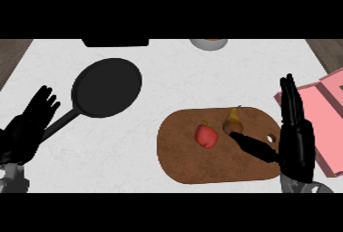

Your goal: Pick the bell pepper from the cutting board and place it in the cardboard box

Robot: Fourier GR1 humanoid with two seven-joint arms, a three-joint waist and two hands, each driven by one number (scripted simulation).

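Observation:
A red bell pepper (pixel 206 135) lies on the brown cutting board (pixel 194 165), left of its middle. A brownish pear-like fruit (pixel 233 122) sits just right of the pepper. My right hand (pixel 296 136) stands over the board's right edge, fingers straight and pointing away, thumb (pixel 254 147) stretched left toward the fruit; it holds nothing. The pink box (pixel 328 131) lies at the right edge, partly cut off by the view. My left hand (pixel 30 124) rests open at the lower left, far from the board.
A black frying pan (pixel 106 88) lies left of the board, its handle running down toward my left hand. A black object (pixel 115 42) and a pale bowl (pixel 209 44) sit at the counter's far edge. Wooden floor shows at both upper corners.

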